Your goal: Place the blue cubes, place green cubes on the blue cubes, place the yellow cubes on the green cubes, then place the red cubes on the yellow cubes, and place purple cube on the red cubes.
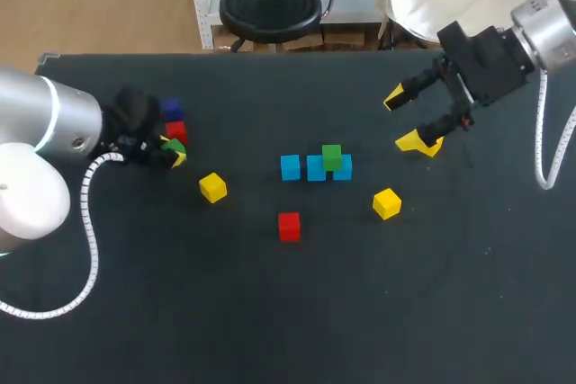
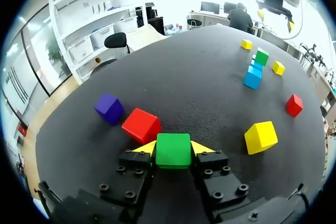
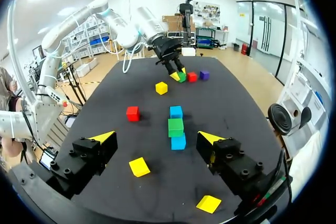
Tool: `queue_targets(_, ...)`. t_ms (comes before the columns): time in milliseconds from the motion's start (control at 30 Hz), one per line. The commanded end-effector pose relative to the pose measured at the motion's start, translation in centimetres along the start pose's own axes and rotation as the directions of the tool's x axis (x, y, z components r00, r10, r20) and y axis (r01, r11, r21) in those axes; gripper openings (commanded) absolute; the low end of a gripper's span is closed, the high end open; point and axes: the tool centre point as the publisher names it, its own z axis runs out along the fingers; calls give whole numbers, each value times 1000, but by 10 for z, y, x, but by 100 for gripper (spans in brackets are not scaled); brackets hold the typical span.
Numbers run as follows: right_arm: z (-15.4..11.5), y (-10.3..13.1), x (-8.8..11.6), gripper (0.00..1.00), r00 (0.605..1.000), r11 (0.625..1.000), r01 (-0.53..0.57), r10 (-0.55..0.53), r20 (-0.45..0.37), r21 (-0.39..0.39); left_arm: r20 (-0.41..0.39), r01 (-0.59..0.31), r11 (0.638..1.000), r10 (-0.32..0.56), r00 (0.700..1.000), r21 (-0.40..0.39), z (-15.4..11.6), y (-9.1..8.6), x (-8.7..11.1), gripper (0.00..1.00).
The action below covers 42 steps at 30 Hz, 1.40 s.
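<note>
**Head view.** The left arm (image 1: 45,123) enters from the left edge. The left hand (image 1: 173,152) sits at centre left, low over the worktop (image 1: 270,312), and grips a green cube (image 1: 174,146). A red cube (image 1: 175,130) and a purple cube (image 1: 172,111) lie directly above it in the frame. At centre, three blue cubes (image 1: 316,168) form a row, with a second green cube (image 1: 331,156) on top. The right arm (image 1: 549,24) enters from the upper right. The right hand (image 1: 416,119) has its fingers spread wide and holds nothing.

**Left wrist view.** The green cube (image 2: 173,153) touches both yellow tips of the left hand (image 2: 173,148). The red cube (image 2: 141,125) lies just ahead, with the purple cube (image 2: 109,108) beyond it.

**Right wrist view.** The right hand (image 3: 156,137) is wide apart above the worktop. The blue cubes (image 3: 178,141) and the second green cube (image 3: 175,127) lie ahead between its fingers. A yellow cube (image 3: 209,203) lies beside one finger.
</note>
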Motion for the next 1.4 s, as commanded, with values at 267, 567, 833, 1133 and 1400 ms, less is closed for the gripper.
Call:
queue_targets(267,0,1,0,100,1000,1000,0,0,0,2,47,-144,985,140,989,91,-40,-15,-6,0)
queue_targets(567,0,1,0,100,1000,1000,0,0,0,2,81,-328,907,318,945,264,-65,-42,-30,0)
queue_targets(833,0,1,0,100,1000,1000,0,0,0,2,114,-388,873,371,922,295,-76,-65,-51,0)
queue_targets(1133,0,1,0,100,1000,1000,0,0,0,2,91,-404,867,395,914,292,-78,-78,-61,0)
queue_targets(1400,0,1,0,100,1000,1000,0,0,0,2,91,-404,867,395,914,292,-78,-78,-61,0)
